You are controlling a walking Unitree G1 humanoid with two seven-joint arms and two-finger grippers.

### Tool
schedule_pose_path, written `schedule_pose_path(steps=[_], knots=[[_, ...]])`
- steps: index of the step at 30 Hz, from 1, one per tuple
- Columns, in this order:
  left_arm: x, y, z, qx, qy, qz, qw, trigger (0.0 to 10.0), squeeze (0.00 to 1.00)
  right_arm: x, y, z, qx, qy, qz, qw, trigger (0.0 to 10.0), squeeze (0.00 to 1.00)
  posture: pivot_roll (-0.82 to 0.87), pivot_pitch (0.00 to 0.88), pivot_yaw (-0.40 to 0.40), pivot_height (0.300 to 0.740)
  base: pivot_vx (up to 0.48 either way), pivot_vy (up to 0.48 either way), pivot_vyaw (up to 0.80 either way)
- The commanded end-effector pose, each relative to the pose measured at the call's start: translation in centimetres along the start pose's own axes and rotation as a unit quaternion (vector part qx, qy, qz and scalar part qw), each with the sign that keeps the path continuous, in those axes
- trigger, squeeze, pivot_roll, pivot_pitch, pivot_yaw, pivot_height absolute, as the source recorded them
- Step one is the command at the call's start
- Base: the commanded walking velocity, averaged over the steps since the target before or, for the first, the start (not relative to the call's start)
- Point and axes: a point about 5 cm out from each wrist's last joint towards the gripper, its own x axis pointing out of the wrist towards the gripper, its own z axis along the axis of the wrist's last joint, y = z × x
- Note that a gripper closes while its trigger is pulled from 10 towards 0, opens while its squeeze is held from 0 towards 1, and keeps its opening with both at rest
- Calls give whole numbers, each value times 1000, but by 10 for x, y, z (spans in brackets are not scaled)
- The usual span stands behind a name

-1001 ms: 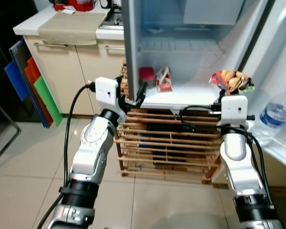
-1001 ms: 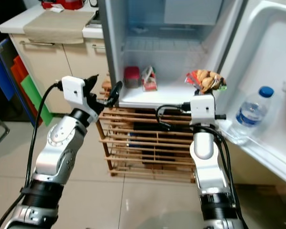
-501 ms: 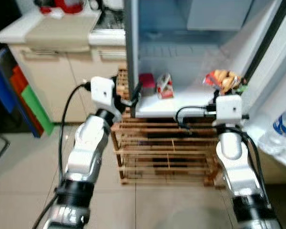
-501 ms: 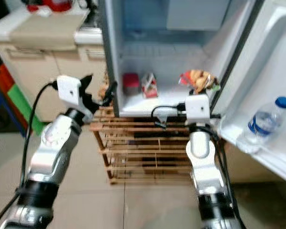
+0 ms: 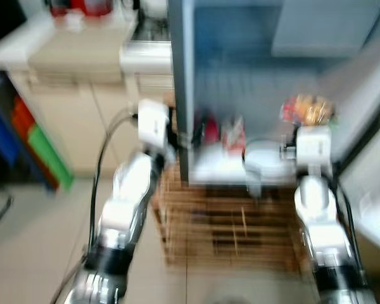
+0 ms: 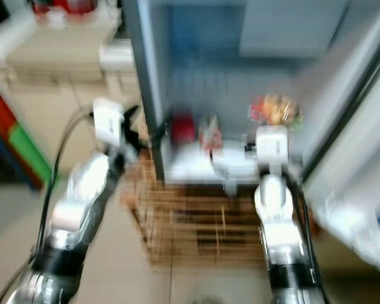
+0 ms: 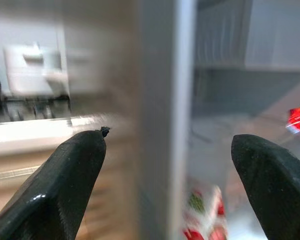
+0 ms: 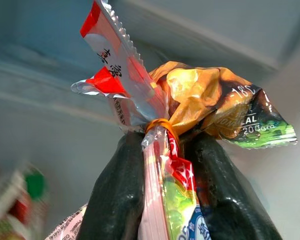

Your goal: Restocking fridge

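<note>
The open fridge [image 5: 240, 76] stands ahead, blurred by motion. My right gripper [image 8: 162, 150] is shut on a crinkled snack bag [image 8: 200, 105] tied with an orange band, held up at the fridge's right side [image 5: 307, 109]. A red pack [image 5: 209, 130] and a small carton [image 5: 233, 134] stand on the white fridge shelf [image 5: 221, 168]. My left gripper [image 7: 167, 145] is open, its fingers astride the fridge's grey left wall edge [image 7: 160, 100]. In the left eye view that gripper [image 5: 180, 136] sits at the fridge's left edge.
A wooden slatted rack [image 5: 240, 221] stands under the fridge. A cream cabinet and counter [image 5: 76, 69] with a red object on top are at the left, with coloured boards [image 5: 31, 139] leaning beside them. The fridge door [image 5: 373, 126] hangs open at the right.
The camera has moved closer and the picture has blurred. Both grippers sit nearer the fridge; the right one still holds the snack bag.
</note>
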Motion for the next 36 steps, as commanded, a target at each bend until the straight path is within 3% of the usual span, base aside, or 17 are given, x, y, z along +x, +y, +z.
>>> schedule_pose_path(steps=[1,7,9,15,20,29,36], knots=[[-2,2,2,2,4,-6,1000,10000,0,-1,4,-2,8,7,4,1000,0,0,-46,0,29,740,0,0,0],[-12,-1,10,6,11,-55,998,10000,0,-2,0,-17,27,54,-1,998,0,0,-32,0,26,740,0,0,0],[-25,1,8,8,39,-75,996,10000,0,-5,1,-25,35,76,7,996,0,0,-20,0,24,740,0,0,0],[-45,3,1,-6,88,-100,991,10000,0,-14,6,-36,44,108,18,993,0,0,3,0,17,740,0,0,0],[-61,-3,-2,-26,152,-151,976,10000,0,-17,9,-51,51,150,29,987,0,0,27,0,17,740,0,0,0],[-61,-15,6,-36,167,-188,967,10000,0,2,22,-72,67,239,10,969,0,0,50,47,35,740,0,0,0],[-67,-19,14,-47,180,-196,963,10000,0,32,31,-56,92,248,-28,964,0,0,82,108,49,740,0,0,0]])
